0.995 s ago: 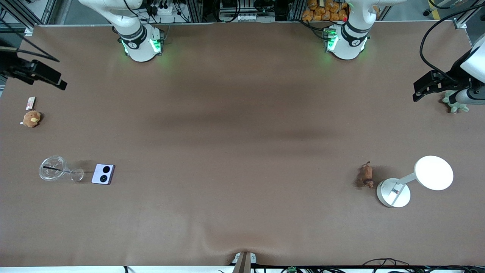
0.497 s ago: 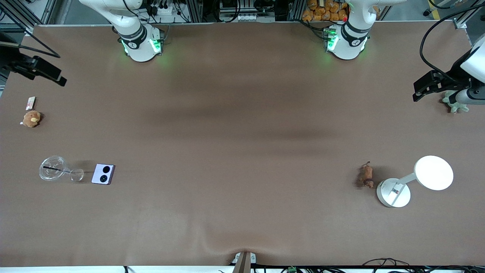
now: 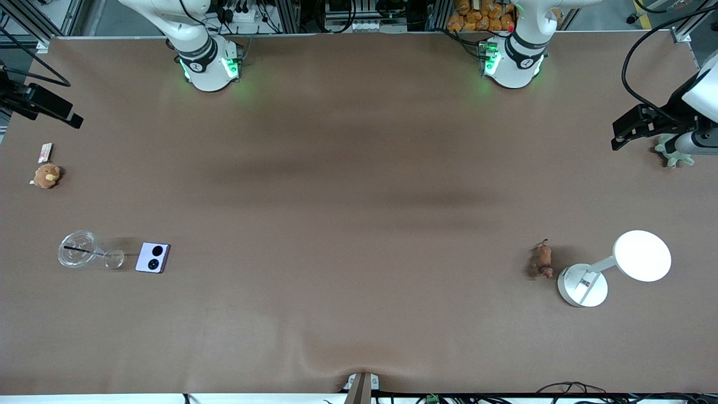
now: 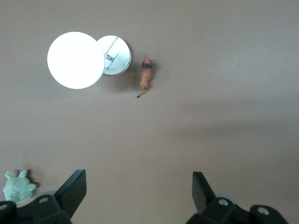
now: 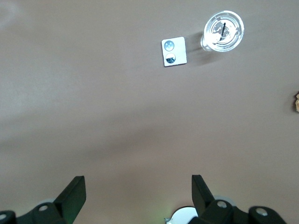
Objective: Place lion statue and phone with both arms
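The lion statue (image 3: 542, 261) is a small reddish-brown figurine lying on the table beside a white lamp's base, toward the left arm's end. It also shows in the left wrist view (image 4: 145, 77). The phone (image 3: 152, 257) is pale lavender with two black circles and lies beside a clear glass toward the right arm's end. It also shows in the right wrist view (image 5: 174, 52). My left gripper (image 4: 138, 186) is open and empty, high over bare table near the green turtle. My right gripper (image 5: 138, 186) is open and empty, high over bare table, well away from the phone.
A white lamp (image 3: 583, 285) with a round head (image 3: 642, 255) stands next to the lion. A clear glass (image 3: 77, 249) with a black straw stands by the phone. A tan plush (image 3: 46, 175), a small card (image 3: 45, 151) and a green turtle (image 3: 671, 152) lie at the table's ends.
The right arm's hand has drifted farther toward the right arm's end of the table. The left arm, the lion and the phone have not moved.
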